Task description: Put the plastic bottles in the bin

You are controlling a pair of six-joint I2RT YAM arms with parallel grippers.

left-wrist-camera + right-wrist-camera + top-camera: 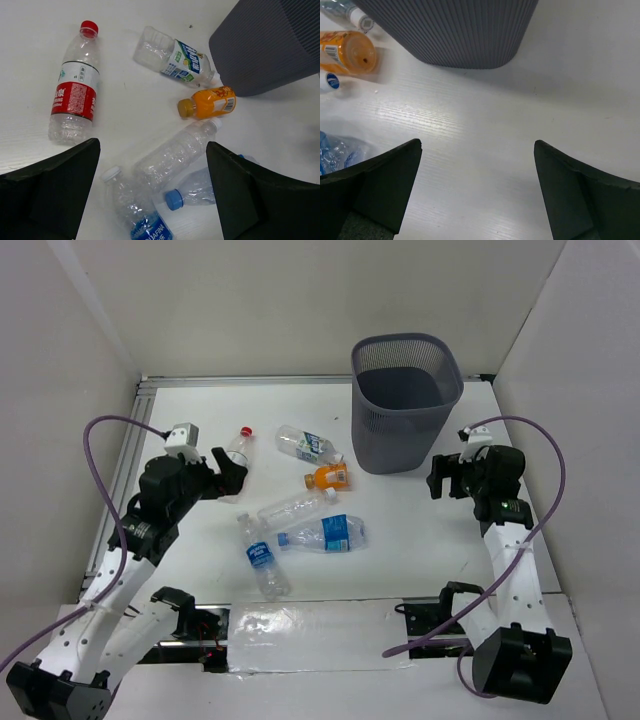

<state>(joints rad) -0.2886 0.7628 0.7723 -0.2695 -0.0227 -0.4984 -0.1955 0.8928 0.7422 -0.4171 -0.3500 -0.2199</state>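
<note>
Altogether six plastic bottles lie beside one bin, while left gripper and right gripper gape empty.

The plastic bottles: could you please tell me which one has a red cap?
The leftmost bottle; it alone also carries a red label.

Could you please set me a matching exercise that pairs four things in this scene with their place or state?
Things:
1. red-capped bottle
2. orange bottle
3. bin
4. right gripper

Places or states:
A. open, holding nothing
B. standing upright, mouth up
C. lying on its side, the leftmost loose item in the top view
D. lying on its side close to the bin's base

Pairs: 1-C, 2-D, 3-B, 4-A.
</note>
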